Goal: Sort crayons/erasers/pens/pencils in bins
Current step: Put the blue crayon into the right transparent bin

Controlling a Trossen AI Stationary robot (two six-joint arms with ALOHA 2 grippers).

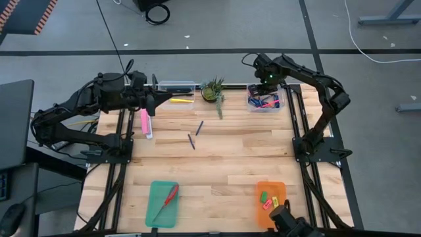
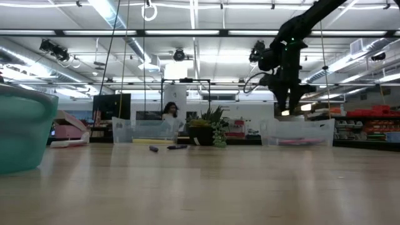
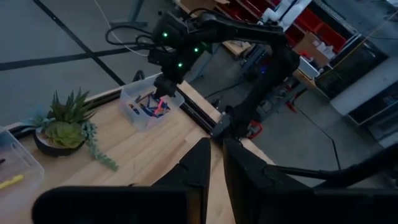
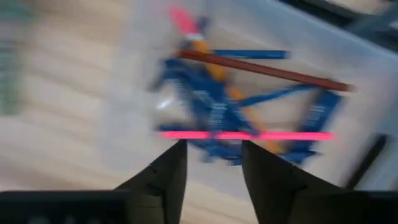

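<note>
Right gripper [image 4: 211,163]: we see it hanging directly over the right clear bin [image 1: 264,99] at the table's far edge, its two fingers spread with a clear gap and nothing between them.
Under the right gripper: the bin holds a heap of blue pens [image 4: 214,112] with pink, orange and brown sticks lying across them.
Left gripper [image 3: 214,168]: we see it beside the left clear bin [image 1: 175,86], fingers close together with only a slim gap, holding nothing we can make out.
Near the left gripper: a yellow pencil [image 1: 182,101] lies just ahead of its tips; two pens [image 1: 195,134] lie loose on the wood farther out, toward the table's middle.
Far from both grippers: erasers [image 1: 268,199] sit in the orange tray [image 1: 270,205].
</note>
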